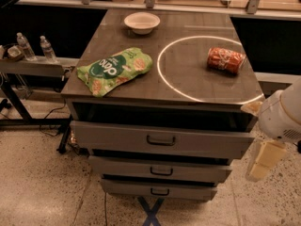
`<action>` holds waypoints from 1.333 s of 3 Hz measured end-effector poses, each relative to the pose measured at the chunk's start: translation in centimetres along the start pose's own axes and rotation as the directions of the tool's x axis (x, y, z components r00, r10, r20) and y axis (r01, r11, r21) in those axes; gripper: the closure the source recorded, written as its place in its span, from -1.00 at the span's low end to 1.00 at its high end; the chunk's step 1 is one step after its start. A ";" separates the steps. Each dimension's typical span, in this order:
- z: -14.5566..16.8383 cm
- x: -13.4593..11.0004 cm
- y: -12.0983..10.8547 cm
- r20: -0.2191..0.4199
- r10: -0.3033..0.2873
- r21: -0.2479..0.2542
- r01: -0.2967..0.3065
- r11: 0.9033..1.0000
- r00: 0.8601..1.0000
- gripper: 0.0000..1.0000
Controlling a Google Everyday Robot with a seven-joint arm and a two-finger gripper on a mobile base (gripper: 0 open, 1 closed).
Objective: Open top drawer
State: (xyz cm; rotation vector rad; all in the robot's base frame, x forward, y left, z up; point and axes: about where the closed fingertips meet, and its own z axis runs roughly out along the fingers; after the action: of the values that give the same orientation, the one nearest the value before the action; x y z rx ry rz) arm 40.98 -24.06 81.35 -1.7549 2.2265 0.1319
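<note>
The top drawer point(108, 136) is the widest grey front under the tabletop, with a small dark loop handle point(161, 140) at its centre. It stands pulled out a little, with a dark gap above its front. My gripper point(261, 163) hangs at the right edge of the view, beside the drawer's right end and level with it. The cream part points down below the white rounded arm point(283, 113). It is well to the right of the handle and holds nothing that I can see.
On the tabletop lie a green snack bag point(114, 69), a white bowl point(141, 21) and an orange can point(226, 60) inside a white circle. Two narrower drawers point(160, 170) sit below. A side shelf with water bottles point(45, 48) stands on the left. A blue X point(150, 211) marks the floor.
</note>
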 end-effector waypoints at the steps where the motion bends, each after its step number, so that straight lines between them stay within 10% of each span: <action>1: 0.1 0.0 0.1 0.000 -0.006 -0.001 0.006 1.000 1.000 -1.00; 4: 7.8 0.6 -0.5 -0.020 -0.139 0.032 0.140 0.990 0.990 -1.00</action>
State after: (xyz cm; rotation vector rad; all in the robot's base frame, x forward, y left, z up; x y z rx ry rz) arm 42.76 -22.71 73.84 -1.8936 2.0968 0.0477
